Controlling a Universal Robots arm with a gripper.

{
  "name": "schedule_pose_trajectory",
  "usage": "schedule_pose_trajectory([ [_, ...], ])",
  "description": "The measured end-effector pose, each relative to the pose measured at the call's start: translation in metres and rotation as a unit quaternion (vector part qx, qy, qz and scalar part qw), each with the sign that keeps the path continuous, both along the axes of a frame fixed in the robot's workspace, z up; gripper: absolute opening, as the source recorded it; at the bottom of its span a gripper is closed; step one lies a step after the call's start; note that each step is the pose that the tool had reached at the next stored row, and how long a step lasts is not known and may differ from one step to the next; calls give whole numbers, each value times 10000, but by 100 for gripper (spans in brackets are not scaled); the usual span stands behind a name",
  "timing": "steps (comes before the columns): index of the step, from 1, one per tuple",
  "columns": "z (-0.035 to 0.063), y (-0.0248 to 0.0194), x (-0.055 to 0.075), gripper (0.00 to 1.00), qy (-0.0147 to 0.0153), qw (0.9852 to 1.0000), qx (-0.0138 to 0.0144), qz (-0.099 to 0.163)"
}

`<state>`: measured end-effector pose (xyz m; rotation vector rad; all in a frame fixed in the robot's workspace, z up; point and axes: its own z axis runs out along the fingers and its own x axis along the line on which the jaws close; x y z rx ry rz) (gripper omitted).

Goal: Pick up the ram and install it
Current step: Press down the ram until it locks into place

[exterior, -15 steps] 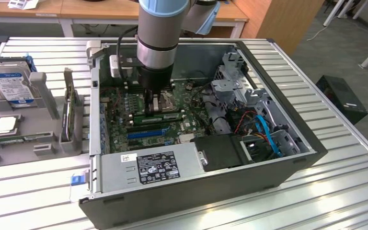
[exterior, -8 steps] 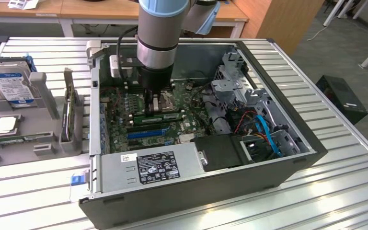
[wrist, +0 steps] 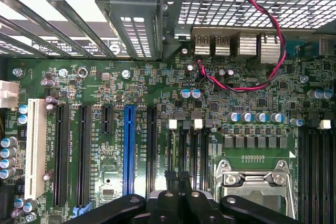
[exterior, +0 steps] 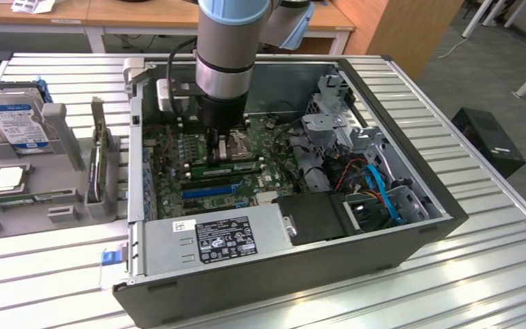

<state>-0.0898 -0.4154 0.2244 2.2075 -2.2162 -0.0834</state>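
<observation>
1. Exterior view: your arm reaches straight down into the open computer case, which lies on its side on the slatted metal surface. The hand sits low over the motherboard, beside the CPU socket.

2. Exterior view: the ram lies directly under the hand, a narrow green stick with its long axis running across the board, toward the exterior view's left and right. It appears to sit at the memory slots; whether it is fully seated you cannot tell.

3. Exterior view: a hard drive stands in a grey holder at the exterior view's left. Its label and the power supply sticker carry print too small to read.

4. Wrist view: the hand has its fingers drawn together, closed to its narrowest. A dark thin edge rises between them; judge it the ram, though the grip is not plainly seen.

5. Wrist view: a blue expansion slot and a white slot run parallel. Slot lettering is illegible.
</observation>
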Motion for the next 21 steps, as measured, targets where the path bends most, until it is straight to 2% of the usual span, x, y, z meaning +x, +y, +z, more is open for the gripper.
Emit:
schedule_pose_trajectory([
  [21,-9,0,0,11,-1,10000,1,0],
])
